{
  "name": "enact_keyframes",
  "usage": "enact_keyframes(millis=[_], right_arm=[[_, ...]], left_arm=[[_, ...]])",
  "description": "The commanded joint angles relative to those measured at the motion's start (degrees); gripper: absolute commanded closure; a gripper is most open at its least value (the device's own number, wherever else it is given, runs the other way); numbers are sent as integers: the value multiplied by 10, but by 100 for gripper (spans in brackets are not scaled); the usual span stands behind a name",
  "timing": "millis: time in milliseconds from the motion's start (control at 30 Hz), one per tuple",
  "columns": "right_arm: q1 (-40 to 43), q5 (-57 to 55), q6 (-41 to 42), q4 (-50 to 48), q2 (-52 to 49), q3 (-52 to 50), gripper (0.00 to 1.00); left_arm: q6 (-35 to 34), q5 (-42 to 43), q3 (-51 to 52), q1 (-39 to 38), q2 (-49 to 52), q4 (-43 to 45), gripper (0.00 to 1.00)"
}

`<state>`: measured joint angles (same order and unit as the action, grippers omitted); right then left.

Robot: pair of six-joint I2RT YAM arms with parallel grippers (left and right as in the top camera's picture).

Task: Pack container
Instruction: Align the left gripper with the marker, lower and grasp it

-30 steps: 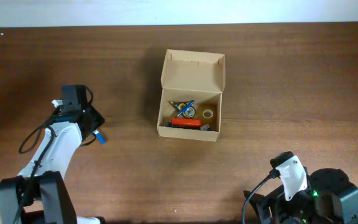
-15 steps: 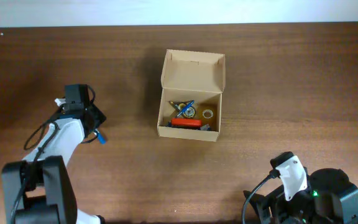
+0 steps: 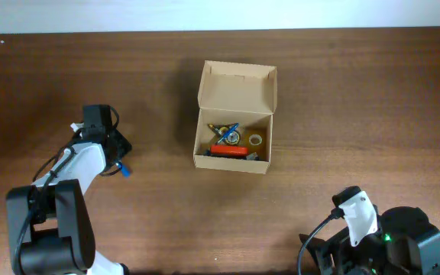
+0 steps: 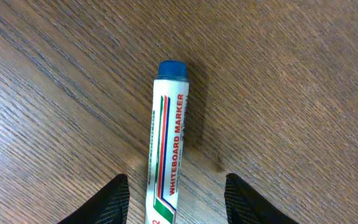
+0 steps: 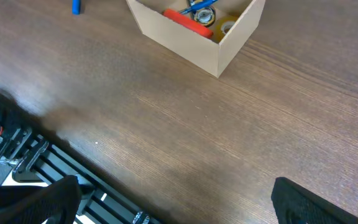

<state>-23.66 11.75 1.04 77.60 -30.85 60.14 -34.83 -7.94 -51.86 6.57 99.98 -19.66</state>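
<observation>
Pack-up paused: the tan cardboard container (image 3: 237,90) sits open near the middle of the tabletop (image 3: 357,114), flap lid raised on its 12 o'clock side, an orange item (image 3: 228,151) and a tape roll (image 3: 256,140) inside. At its 9 o'clock, the left end effector (image 4: 176,180) stands half open astride a blue-capped whiteboard marker (image 4: 169,137) lying on the wood, clear of both fingers. Down at 5 o'clock, the right end effector (image 5: 176,186) gapes wide, empty

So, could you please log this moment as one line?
left end effector: open, straddling whiteboard marker | right end effector: open | container: lid open
</observation>
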Motion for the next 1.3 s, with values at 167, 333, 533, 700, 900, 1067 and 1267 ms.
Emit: enact_keyframes(millis=[167,333,533,700,900,1067,1267], right_arm=[[1,5,-4,-2,2,1,1],[1,5,-4,-2,2,1,1],[1,5,-4,-2,2,1,1],[1,5,-4,-2,2,1,1],[1,5,-4,-2,2,1,1],[1,5,-4,-2,2,1,1],[1,5,-4,-2,2,1,1]], left_arm=[[-6,3,4,4,8,8,52],[-6,7,4,4,16,10,57],[-6,13,4,4,23,10,57],[-6,9,4,4,25,10,57],[-6,6,4,4,51,5,57],[-6,-8,4,4,55,-4,57],[-6,-24,4,4,56,-23,57]])
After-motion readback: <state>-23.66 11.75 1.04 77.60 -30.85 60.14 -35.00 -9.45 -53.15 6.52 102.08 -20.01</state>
